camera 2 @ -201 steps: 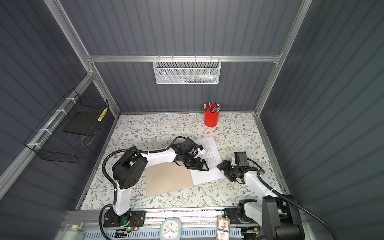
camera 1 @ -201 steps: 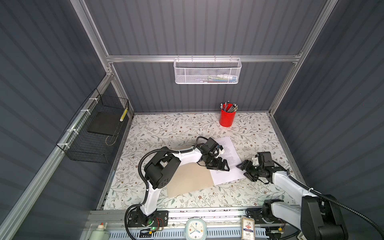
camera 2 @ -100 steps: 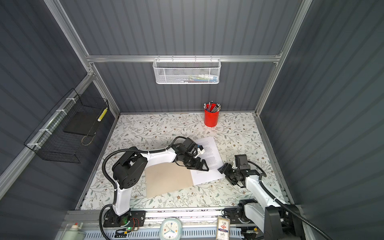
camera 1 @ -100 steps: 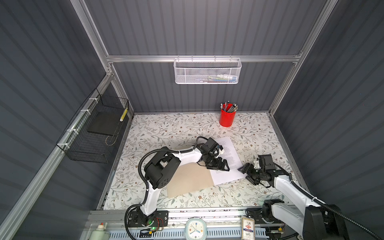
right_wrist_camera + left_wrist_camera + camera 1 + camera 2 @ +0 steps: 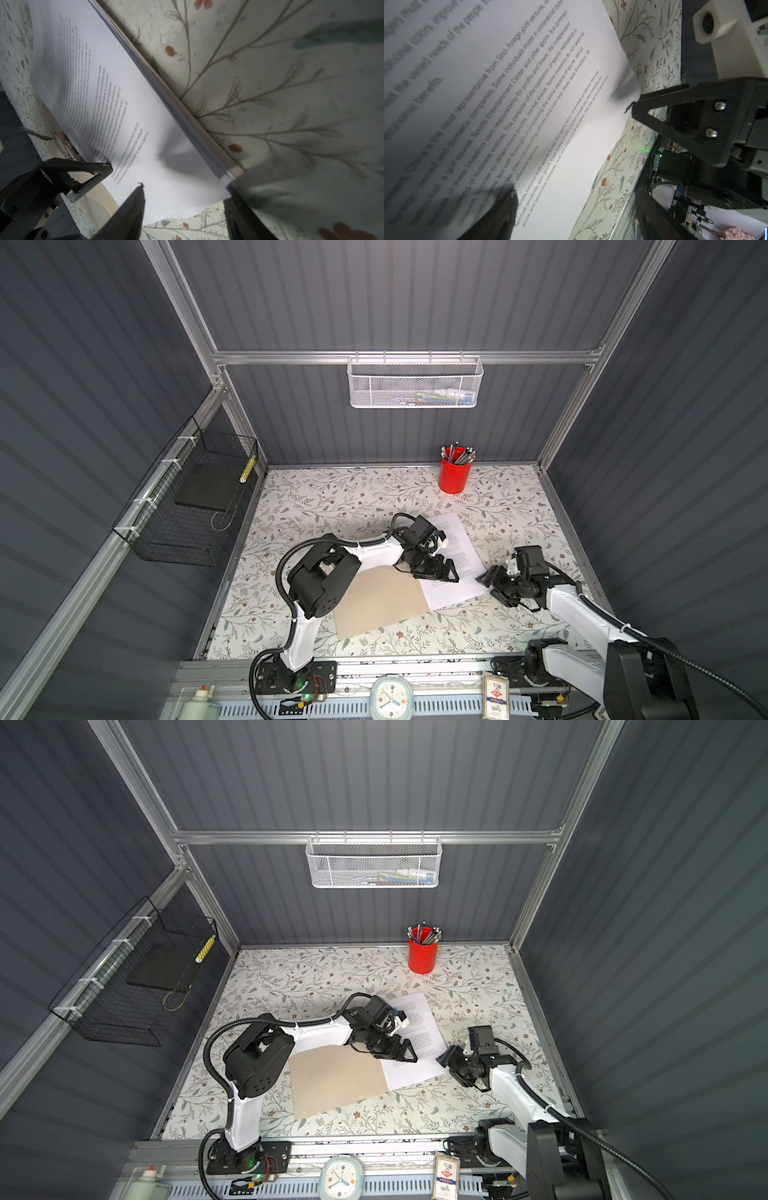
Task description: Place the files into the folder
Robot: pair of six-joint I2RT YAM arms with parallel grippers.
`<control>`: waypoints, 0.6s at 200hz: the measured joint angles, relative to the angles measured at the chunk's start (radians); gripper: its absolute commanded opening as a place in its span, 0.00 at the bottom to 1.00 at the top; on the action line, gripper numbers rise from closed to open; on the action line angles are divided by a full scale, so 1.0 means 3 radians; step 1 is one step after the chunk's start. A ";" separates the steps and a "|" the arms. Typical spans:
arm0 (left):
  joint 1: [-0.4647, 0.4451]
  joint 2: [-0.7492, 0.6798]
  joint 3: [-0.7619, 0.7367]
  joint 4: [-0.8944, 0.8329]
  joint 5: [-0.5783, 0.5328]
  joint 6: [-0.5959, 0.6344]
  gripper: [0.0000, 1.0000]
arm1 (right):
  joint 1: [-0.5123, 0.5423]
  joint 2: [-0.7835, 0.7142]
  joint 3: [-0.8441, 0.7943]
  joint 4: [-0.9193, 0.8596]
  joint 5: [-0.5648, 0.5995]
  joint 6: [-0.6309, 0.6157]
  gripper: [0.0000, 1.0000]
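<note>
Noted a black wire basket (image 5: 178,506) well to the left of the folder (image 5: 380,601), up on the side wall, holding a flat black slab (image 5: 205,489). Found the folder lying open and flat on the floral table cover (image 5: 332,497), left half bare tan card. Logged the left gripper (image 5: 442,577) low over the folder's spine, fingers spread wide and released, gripping nothing, one fingertip (image 5: 500,207) close against the printed page; contact not discernible. Spotted the metal clip (image 5: 66,148) along the spine, just beside that gripper. Recorded the files (image 5: 461,547) stacked on the folder's right half, tan card edge peeking from under the stack in the right wrist view. Saw a red pen cup (image 5: 455,477) well behind the folder, near the back wall. Marked the right gripper (image 5: 494,591) at the folder's right edge, fingers apart, straddling a corner of the stack, not clamped.
</note>
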 measured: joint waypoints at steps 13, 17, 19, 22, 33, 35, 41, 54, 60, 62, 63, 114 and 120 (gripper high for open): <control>0.0000 0.0000 0.0000 0.0000 0.0000 0.0000 0.90 | 0.0017 0.0135 0.0093 -0.0031 0.0053 -0.0083 0.43; 0.0000 0.0000 0.0000 0.0000 0.0000 0.0000 0.90 | 0.0024 0.0170 0.0122 -0.0041 0.0085 -0.0085 0.41; 0.0000 0.0000 -0.0001 0.0001 0.0000 0.0000 0.90 | 0.0028 0.0191 0.0139 -0.0046 0.0092 -0.0128 0.40; 0.0000 0.0000 0.0000 0.0001 0.0000 0.0000 0.90 | 0.0037 0.0214 0.0160 -0.0055 0.0114 -0.0140 0.39; 0.0000 -0.0003 -0.0001 0.0001 -0.0001 0.0000 0.90 | 0.0058 0.0294 0.0238 -0.0071 0.0163 -0.0220 0.34; 0.0000 -0.0003 -0.0001 0.0001 -0.0003 0.0000 0.90 | 0.0066 0.0310 0.0254 -0.0076 0.0177 -0.0238 0.33; 0.0000 -0.0004 -0.0004 0.0003 -0.0003 0.0000 0.90 | 0.0085 0.0356 0.0299 -0.0081 0.0197 -0.0287 0.29; 0.0000 -0.0005 -0.0008 0.0008 -0.0005 0.0000 0.90 | 0.0134 0.0444 0.0375 -0.0078 0.0220 -0.0361 0.20; 0.0000 -0.0005 -0.0008 0.0008 -0.0006 0.0000 0.90 | 0.0159 0.0478 0.0399 -0.0067 0.0219 -0.0384 0.17; 0.0000 -0.0005 -0.0008 0.0008 -0.0008 0.0000 0.90 | 0.0172 0.0491 0.0406 -0.0061 0.0219 -0.0385 0.16; 0.0000 -0.0005 -0.0008 0.0008 -0.0008 0.0000 0.90 | 0.0174 0.0495 0.0407 -0.0058 0.0220 -0.0376 0.15; -0.0001 -0.0024 -0.0036 0.0033 -0.0029 0.0000 0.90 | 0.0444 0.0623 0.0547 -0.0018 0.0183 -0.0507 0.00; -0.0001 -0.0027 -0.0036 0.0033 -0.0032 0.0000 0.90 | 0.0472 0.0617 0.0581 -0.0032 0.0181 -0.0521 0.00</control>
